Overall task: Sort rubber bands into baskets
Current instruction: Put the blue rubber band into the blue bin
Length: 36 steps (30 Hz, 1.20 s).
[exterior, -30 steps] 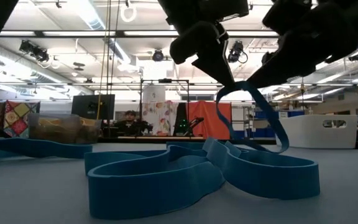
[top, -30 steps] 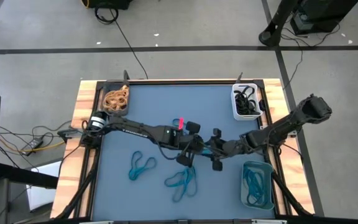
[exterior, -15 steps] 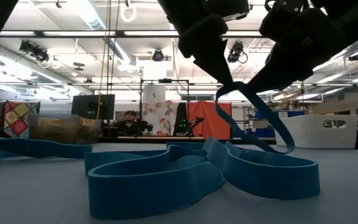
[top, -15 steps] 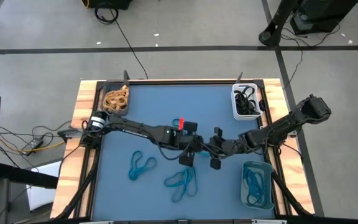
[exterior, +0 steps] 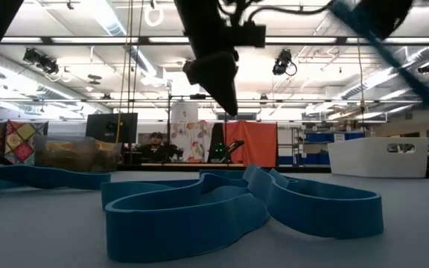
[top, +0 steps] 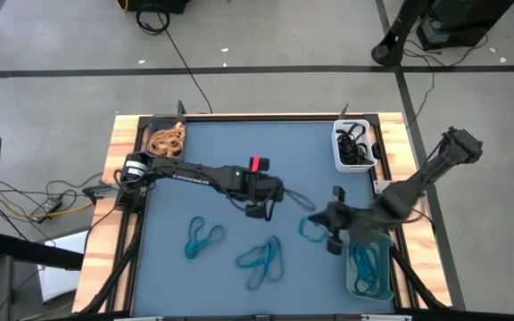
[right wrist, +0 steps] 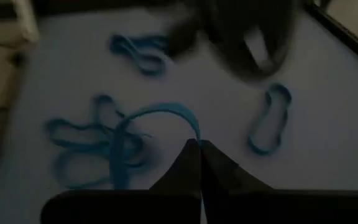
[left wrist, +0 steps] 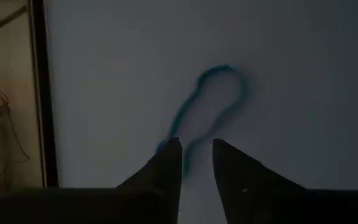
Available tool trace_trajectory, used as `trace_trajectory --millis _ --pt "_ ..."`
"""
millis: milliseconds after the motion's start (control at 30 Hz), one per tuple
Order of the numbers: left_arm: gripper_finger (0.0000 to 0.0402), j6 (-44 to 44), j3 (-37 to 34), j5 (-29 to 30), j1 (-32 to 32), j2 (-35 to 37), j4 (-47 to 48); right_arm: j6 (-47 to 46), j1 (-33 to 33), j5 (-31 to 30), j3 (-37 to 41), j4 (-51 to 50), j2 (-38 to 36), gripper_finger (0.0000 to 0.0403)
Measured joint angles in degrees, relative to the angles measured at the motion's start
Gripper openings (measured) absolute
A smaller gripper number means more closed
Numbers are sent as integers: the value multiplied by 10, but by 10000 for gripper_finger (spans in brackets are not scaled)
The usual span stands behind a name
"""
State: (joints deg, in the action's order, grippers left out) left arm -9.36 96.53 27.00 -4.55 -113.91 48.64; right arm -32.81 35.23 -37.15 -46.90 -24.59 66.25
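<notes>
since the earlier frame the two grippers have parted: left gripper has drawn back toward table centre, right gripper has moved toward the teal basket. blue band, a thin flat loop, hangs off the mat. right fingers pinched tight on it. left fingers slightly apart, holding nothing. three blue piles remain on the mat.

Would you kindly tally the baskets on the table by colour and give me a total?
Dark basket: 1
White basket: 1
Grey-teal basket: 1
Total: 3
</notes>
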Motion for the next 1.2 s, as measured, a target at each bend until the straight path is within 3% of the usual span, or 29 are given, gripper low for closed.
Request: trace_trajectory --millis 267,500,667,767,1200 --pt "106 -122 -75 -89 57 0 -147 -66 131 -22 -103 -114 -45 3" --pt "106 -187 -136 -139 117 -1 -209 -253 209 17 -151 -305 -57 3" --pt "106 -188 -159 -205 159 -1 -230 -296 244 91 -153 -318 -52 5" --pt "106 -188 -162 -234 178 -11 -241 -297 267 102 -153 -321 -42 5" --pt "105 -187 -161 -240 207 -50 -245 -453 351 161 -153 -304 18 6"
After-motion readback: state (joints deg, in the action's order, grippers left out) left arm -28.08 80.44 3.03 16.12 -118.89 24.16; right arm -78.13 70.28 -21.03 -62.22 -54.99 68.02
